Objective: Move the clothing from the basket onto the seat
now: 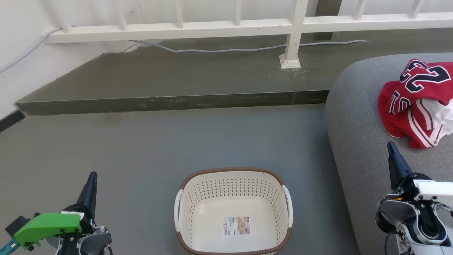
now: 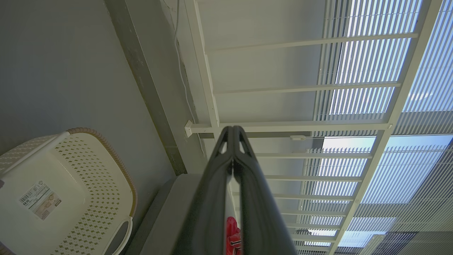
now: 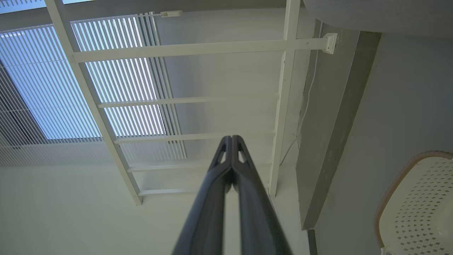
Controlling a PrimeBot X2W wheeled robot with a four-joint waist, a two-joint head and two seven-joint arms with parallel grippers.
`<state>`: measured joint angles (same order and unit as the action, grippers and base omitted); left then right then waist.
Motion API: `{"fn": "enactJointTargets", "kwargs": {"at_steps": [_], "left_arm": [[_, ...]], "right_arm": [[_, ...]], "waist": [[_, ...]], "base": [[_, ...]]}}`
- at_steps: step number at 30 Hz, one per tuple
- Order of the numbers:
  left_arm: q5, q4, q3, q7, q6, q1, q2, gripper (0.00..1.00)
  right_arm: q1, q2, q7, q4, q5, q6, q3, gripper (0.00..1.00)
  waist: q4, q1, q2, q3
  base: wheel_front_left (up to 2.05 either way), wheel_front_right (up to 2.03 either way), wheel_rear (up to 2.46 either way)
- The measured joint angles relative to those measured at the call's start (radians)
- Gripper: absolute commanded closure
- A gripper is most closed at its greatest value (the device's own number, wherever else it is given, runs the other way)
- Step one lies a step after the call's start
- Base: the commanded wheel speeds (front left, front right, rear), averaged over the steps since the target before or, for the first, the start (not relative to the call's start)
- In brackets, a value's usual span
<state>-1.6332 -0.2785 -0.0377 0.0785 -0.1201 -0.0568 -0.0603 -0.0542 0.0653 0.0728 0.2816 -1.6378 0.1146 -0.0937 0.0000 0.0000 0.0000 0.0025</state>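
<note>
The cream basket stands on the floor at the bottom centre, with just a label on its bottom; the basket also lies at the left in the left wrist view, and the basket's rim at the lower right in the right wrist view. The red clothing with dark numbers and white stripes lies bunched on the grey seat at the right. My left gripper is shut and holds nothing, left of the basket. My right gripper is shut and holds nothing, over the seat's front, below the clothing.
A raised concrete step runs across behind the basket, with a white railing and a grey cable on it. A white wall closes the left side. Open grey floor lies between step and basket.
</note>
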Motion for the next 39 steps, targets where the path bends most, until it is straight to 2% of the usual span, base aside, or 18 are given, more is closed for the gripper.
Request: {"fn": "enactJointTargets", "kwargs": {"at_steps": [39], "left_arm": [[0.000,-0.002,-0.004,0.001,-0.002,0.000,0.002,1.00]], "right_arm": [[0.000,-0.001,0.000,0.001,0.000,0.003,-0.002,1.00]], "waist": [[0.000,0.0000,0.0000,0.000]], "base": [[0.00,0.00,0.00]]}}
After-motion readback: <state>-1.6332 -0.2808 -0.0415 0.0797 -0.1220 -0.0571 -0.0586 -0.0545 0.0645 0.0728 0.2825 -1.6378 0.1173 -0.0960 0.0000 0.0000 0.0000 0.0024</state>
